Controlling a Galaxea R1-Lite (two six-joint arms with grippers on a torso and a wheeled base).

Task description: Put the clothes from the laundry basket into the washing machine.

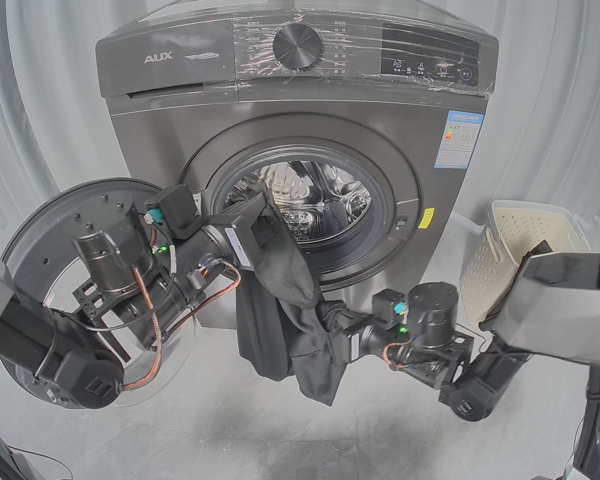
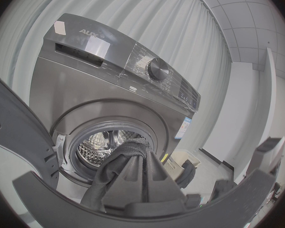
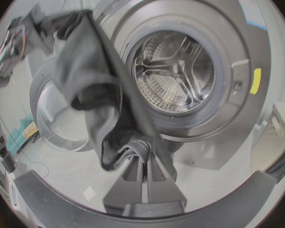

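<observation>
A: How are the jaws standing?

B: On the left gripper [image 2: 145,158] they are being pressed together on one end of the dark garment [image 1: 280,281], at about 9 o'clock of the drum opening [image 1: 313,201]. On the right gripper [image 3: 145,163] they are being clamped on the other end, at about 6 o'clock, below the rim.

A: So the garment is not inside yet?

B: No. It is being hung between both grippers, outside the washing machine [image 1: 167,135], with folds sagging toward the floor.

A: How should this step be done well?

B: Probably the high end should be carried deep into the drum first. The low end should be lifted over the rim before anything is released, so that no cloth is caught on the seal. The laundry basket [image 1: 487,268] is standing at 4 o'clock, and the open door [image 1: 53,228] at 8 o'clock.
</observation>
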